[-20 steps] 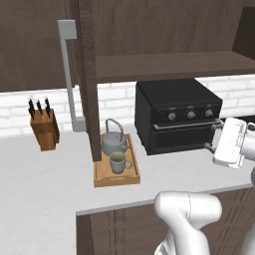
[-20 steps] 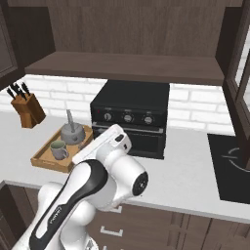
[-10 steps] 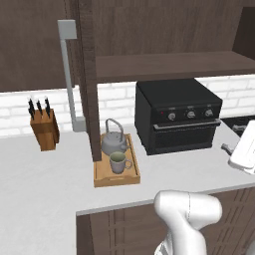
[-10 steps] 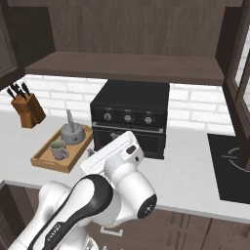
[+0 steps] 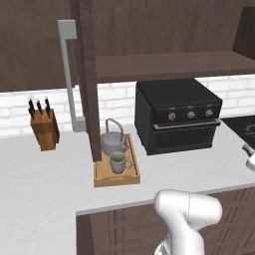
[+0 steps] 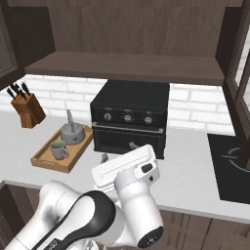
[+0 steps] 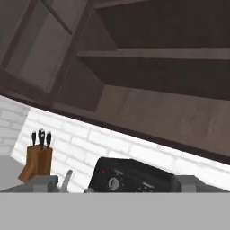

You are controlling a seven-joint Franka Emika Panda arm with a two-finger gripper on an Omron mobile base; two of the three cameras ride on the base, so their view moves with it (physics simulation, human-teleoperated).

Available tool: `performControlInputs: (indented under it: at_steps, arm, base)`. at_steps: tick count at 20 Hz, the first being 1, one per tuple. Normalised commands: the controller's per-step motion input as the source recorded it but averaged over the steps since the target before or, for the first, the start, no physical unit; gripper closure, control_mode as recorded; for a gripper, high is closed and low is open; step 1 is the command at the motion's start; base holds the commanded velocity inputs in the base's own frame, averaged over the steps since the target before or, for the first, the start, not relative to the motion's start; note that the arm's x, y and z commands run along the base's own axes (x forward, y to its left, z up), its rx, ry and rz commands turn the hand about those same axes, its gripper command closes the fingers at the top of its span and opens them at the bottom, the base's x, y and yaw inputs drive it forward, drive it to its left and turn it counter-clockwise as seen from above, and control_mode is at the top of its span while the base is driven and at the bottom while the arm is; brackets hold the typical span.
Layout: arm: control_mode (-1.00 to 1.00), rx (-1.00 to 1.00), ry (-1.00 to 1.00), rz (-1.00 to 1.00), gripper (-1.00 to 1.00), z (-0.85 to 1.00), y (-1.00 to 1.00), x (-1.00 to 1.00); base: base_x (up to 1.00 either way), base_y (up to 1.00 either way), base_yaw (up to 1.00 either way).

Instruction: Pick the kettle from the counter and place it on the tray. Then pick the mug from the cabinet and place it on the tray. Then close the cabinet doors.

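The kettle (image 5: 114, 142) and the mug (image 5: 118, 162) are both sitting on the tray (image 5: 117, 178), kettle at the far end and mug at the near end, so the two placing steps look done. The tray is lying on the counter (image 5: 45, 179), just left of a black oven (image 5: 178, 113) and right of a knife block (image 5: 44, 129).

What is left, judging by this, is shutting the doors. The left door (image 5: 88, 74) is standing open, edge-on towards the robot, its grey bar handle (image 5: 68, 74) hanging over the counter near the tray. The right door (image 6: 239, 83) is also swung out, at the right edge of the right base view. The cabinet shelf (image 6: 124, 66) is lying bare.

The gripper (image 6: 117, 152) is sitting low in front of the oven, and the hand camera is looking up into the open cabinet (image 7: 157, 72), probably lining up on a door. Whether the fingers are parted or closed I cannot tell; nothing seems to be between them.
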Motion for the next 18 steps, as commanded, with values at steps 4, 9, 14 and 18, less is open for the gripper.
performControlInputs:
  at_steps: [4, 9, 14, 18]
  arm:
    - [-1.00, 0.14, 0.00, -0.25, -1.00, 0.22, -0.64, -0.07]
    - [-1.00, 0.10, 0.00, -0.17, -1.00, 0.26, -0.64, 0.00]
    - [-1.00, 0.05, 0.00, -0.08, -1.00, 0.16, -0.70, 0.00]
    - [-1.00, 0.00, 0.01, -0.07, -1.00, -0.05, -0.52, 0.00]
  base:
    - [0.00, 0.00, 0.00]
    - [0.00, 0.00, 0.00]
    - [0.00, 0.00, 0.00]
    - [0.00, 0.00, 0.00]
